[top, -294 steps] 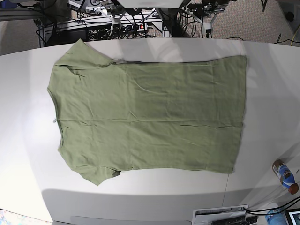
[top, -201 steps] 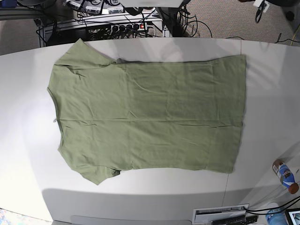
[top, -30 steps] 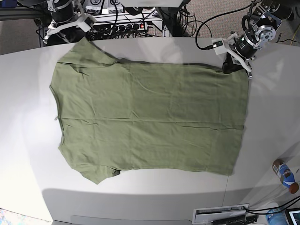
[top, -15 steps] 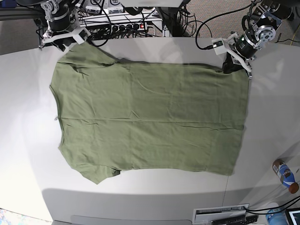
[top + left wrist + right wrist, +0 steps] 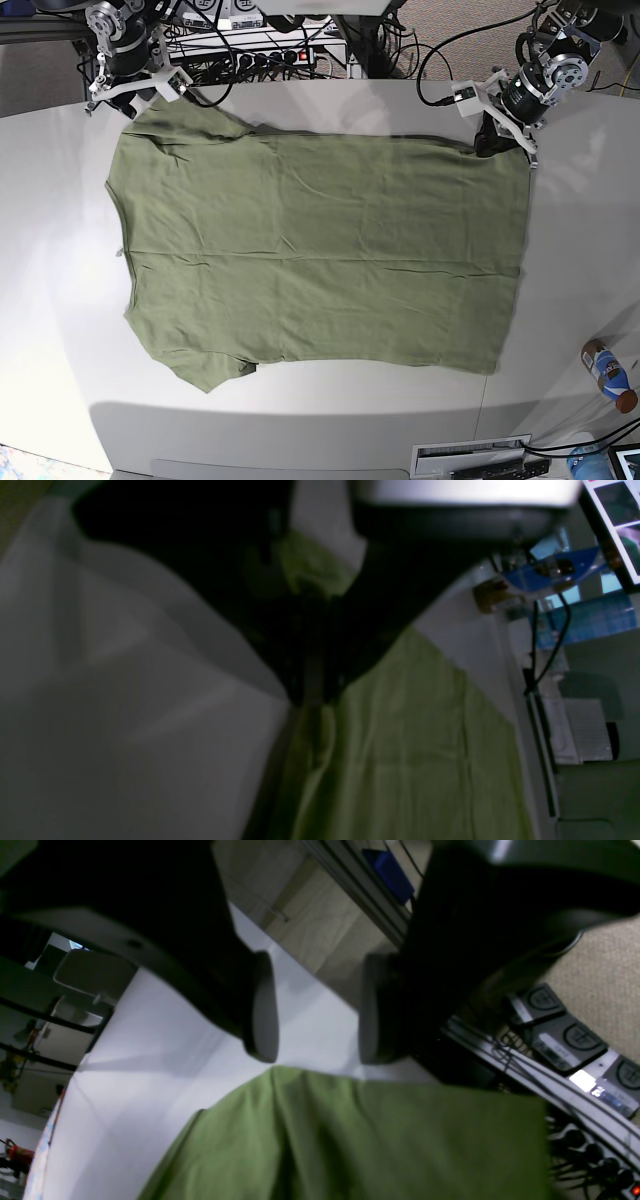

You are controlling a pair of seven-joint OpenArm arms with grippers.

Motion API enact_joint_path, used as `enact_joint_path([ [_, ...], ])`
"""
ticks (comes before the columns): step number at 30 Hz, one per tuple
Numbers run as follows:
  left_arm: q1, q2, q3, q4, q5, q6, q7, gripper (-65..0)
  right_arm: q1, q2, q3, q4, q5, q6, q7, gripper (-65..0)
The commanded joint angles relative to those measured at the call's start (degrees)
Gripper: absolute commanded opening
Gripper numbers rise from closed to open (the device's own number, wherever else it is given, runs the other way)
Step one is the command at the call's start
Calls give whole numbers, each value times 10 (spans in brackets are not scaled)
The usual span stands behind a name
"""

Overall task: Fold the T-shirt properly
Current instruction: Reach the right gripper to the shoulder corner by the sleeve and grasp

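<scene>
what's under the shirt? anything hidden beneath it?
The T-shirt lies spread flat on the white table, with no lump showing through. Bare tabletop surrounds it. Whatever lies directly beneath the cloth is covered, so a thin, flat item can't be ruled out.

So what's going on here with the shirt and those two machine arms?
A two-armed robot is starting to fold an olive T-shirt that lies flat and unfolded on a white table. The left end effector is pinched shut on a hem corner at the far edge. The right end effector is open, just off the far sleeve tip, gripping nothing yet.
</scene>
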State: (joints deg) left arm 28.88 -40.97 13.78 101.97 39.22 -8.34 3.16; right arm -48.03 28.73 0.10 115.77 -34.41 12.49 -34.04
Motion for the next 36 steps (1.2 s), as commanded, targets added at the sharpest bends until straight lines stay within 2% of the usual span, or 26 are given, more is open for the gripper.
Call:
enact_joint_path([
  [1,7,-8,0,0,-2,-20,9,-650,-2,8,4,7,-5,-7,3,-372],
  [6,7,-8,0,0,-2,-20,9,-650,-2,8,4,8,-16,-9,1,-373],
  [9,7,-8,0,0,-2,-20,9,-650,-2,8,4,7,-11,-9,22,-367],
  [12,6,-8,0,0,-2,-19,8,-650,13,8,4,0,24,-7,11,-299],
  [19,7,-8,0,0,-2,-20,9,-650,50,8,3,-77,29,-7,-3,-298],
  [28,6,-8,0,0,-2,-20,7,-650,63,8,3,-79,29,-7,2,-298],
  [36,7,-8,0,0,-2,-20,7,-650,110,8,3,-79,49,-7,2,-298],
])
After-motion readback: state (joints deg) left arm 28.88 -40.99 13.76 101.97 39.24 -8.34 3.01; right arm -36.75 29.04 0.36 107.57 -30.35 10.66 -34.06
